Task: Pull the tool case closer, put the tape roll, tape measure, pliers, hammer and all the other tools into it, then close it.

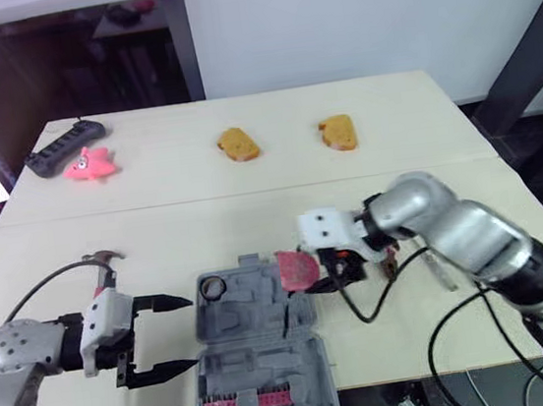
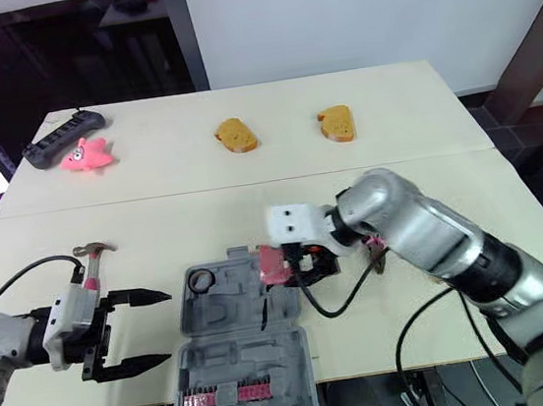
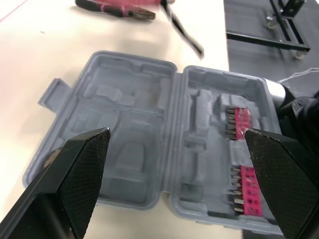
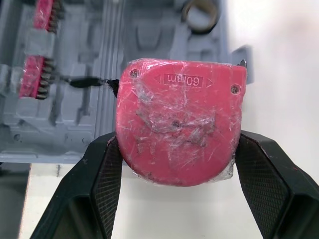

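Red plastic under clear film: the tape measure [image 4: 177,122] is clamped in the right gripper [image 4: 175,149], one black finger pressed to each side of its body. It hangs over the far-right corner of the open grey tool case [image 1: 255,314], partly past the rim. My read on doing this well: carry it left until it sits squarely over a moulded pocket in the far half, go low, and only then let go, so it can't tip out. The tape roll [image 1: 213,288] lies in the far-left corner. The left gripper [image 1: 190,332] hangs spread wide just left of the case, with the hammer [image 1: 101,268] behind it and the pliers [image 3: 119,9] on the table to the right.
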